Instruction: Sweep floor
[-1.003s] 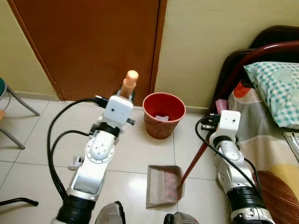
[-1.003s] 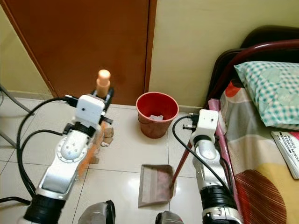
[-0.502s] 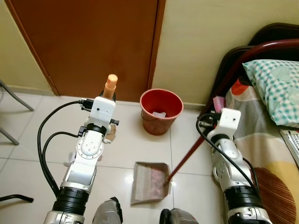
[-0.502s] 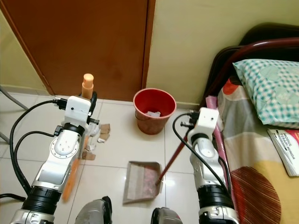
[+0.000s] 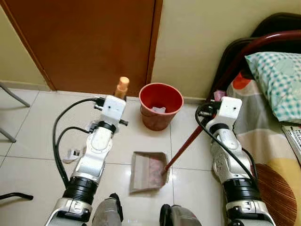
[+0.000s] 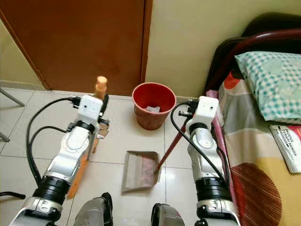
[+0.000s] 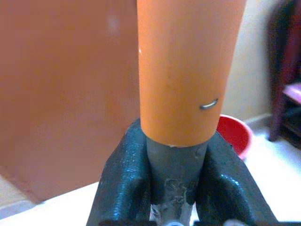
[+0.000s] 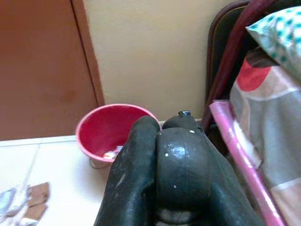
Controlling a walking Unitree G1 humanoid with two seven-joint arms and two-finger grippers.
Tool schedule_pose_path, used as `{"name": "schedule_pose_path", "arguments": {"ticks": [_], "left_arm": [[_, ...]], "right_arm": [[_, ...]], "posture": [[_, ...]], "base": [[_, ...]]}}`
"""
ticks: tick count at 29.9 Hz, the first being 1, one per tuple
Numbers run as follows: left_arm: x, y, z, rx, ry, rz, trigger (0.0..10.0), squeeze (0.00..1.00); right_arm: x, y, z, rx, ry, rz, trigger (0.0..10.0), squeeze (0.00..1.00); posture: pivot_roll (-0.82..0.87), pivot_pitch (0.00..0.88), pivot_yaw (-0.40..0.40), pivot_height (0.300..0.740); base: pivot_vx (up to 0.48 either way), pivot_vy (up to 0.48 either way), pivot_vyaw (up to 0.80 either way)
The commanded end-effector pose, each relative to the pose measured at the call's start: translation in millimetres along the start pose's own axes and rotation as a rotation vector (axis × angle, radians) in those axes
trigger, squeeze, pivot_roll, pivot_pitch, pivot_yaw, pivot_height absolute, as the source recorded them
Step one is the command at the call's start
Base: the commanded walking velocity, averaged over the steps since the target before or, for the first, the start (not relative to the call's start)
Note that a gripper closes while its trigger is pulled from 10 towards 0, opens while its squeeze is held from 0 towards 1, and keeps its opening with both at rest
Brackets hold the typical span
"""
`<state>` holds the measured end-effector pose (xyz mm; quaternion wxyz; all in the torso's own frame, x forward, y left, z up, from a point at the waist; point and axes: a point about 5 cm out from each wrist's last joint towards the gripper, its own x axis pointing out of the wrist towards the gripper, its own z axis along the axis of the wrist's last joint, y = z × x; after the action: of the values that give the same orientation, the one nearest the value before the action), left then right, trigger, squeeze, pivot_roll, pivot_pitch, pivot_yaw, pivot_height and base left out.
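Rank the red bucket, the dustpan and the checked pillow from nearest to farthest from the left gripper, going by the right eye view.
From the left gripper:
1. Red bucket, just to its right by the wall.
2. Dustpan, on the floor nearer the robot's feet.
3. Checked pillow, on the bed at far right.

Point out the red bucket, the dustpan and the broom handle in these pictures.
red bucket (image 5: 161, 123): left eye view, on its outer front wall.
dustpan (image 5: 141, 165): left eye view, on its flat tray.
broom handle (image 7: 188, 66): left wrist view, on the orange shaft above the gripper.
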<state>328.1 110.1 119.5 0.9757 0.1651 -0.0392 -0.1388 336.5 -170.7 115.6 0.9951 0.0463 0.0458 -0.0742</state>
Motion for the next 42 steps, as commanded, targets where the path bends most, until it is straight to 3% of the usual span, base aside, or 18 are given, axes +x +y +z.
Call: {"name": "schedule_pose_path", "arguments": {"ticks": [1, 3, 5, 7, 11, 17, 23, 28, 33, 36, 39, 41, 42], "left_arm": [[3.5, -10.4, 7.0, -0.026, -0.008, -0.062, 10.0, 0.0], [4.0, -15.1, 11.2, -0.052, -0.005, -0.093, 10.0, 0.0], [0.6, -25.3, 13.1, -0.077, 0.0, -0.158, 10.0, 0.0], [-8.9, -40.6, 12.0, -0.08, 0.014, -0.26, 10.0, 0.0], [-27.1, -62.3, 17.8, -0.175, 0.031, -0.404, 10.0, 0.0], [-31.9, -78.3, 52.9, -0.199, -0.084, -0.512, 10.0, 0.0], [-32.1, -79.2, 78.8, -0.243, -0.17, -0.518, 10.0, 0.0], [-28.0, -64.2, 96.2, -0.3, -0.235, -0.443, 10.0, 0.0], [-17.3, -36.4, 121.0, -0.301, -0.333, -0.317, 10.0, 0.0], [-11.7, -12.4, 135.5, -0.292, -0.377, -0.227, 10.0, 0.0], [-10.5, 0.5, 144.0, -0.287, -0.4, -0.183, 10.0, 0.0], [-9.8, 16.0, 153.4, -0.264, -0.434, -0.126, 10.0, 0.0], [-9.1, 31.1, 155.1, -0.243, -0.444, -0.057, 10.0, 0.0]], "right_arm": [[3.5, -9.4, 5.1, -0.024, -0.023, -0.062, 10.0, 0.0], [6.8, -11.1, 8.7, -0.033, -0.03, -0.091, 10.0, 0.0], [10.8, -10.4, 12.8, -0.099, -0.056, -0.101, 10.0, 0.0], [13.9, -15.9, 8.5, -0.049, -0.014, -0.144, 10.0, 0.0], [16.3, -22.0, 11.6, -0.088, -0.026, -0.179, 10.0, 0.0], [21.4, -21.8, 6.7, -0.11, 0.017, -0.163, 10.0, 0.0], [23.3, -12.6, -4.3, -0.152, 0.095, -0.134, 10.0, 0.0], [21.4, -8.7, -14.0, -0.161, 0.133, -0.103, 10.0, 0.0], [23.2, -6.2, -15.4, -0.17, 0.15, -0.077, 10.0, 0.0], [23.3, -5.8, -16.4, -0.178, 0.157, -0.072, 10.0, 0.0], [23.5, -5.7, -16.9, -0.183, 0.16, -0.069, 10.0, 0.0], [24.1, -6.0, -16.9, -0.188, 0.162, -0.068, 10.0, 0.0], [24.5, -6.5, -16.7, -0.189, 0.161, -0.068, 10.0, 0.0]], "posture": [[0.02, 0.207, -0.063, 0.74], [0.02, 0.214, -0.061, 0.74], [0.02, 0.221, -0.055, 0.74], [0.03, 0.225, -0.053, 0.74], [0.03, 0.224, -0.056, 0.74], [0.04, 0.217, -0.064, 0.74], [0.04, 0.218, -0.065, 0.74], [0.05, 0.217, -0.062, 0.74], [0.04, 0.22, -0.061, 0.74], [0.05, 0.222, -0.062, 0.74], [0.05, 0.222, -0.062, 0.74], [0.05, 0.228, -0.065, 0.74], [0.05, 0.228, -0.065, 0.74]], "base": [[0.0, 0.0, 0.0], [0.0, 0.0, 0.0], [0.0, 0.0, 0.0], [0.0, 0.0, 0.0], [0.0, 0.0, 0.0], [0.0, 0.0, 0.0], [0.0, 0.0, 0.0], [0.0, 0.0, 0.0], [0.0, 0.0, 0.0], [0.0, 0.0, 0.0], [0.0, 0.0, 0.0], [0.0, 0.0, 0.0], [0.0, 0.0, 0.0]]}}
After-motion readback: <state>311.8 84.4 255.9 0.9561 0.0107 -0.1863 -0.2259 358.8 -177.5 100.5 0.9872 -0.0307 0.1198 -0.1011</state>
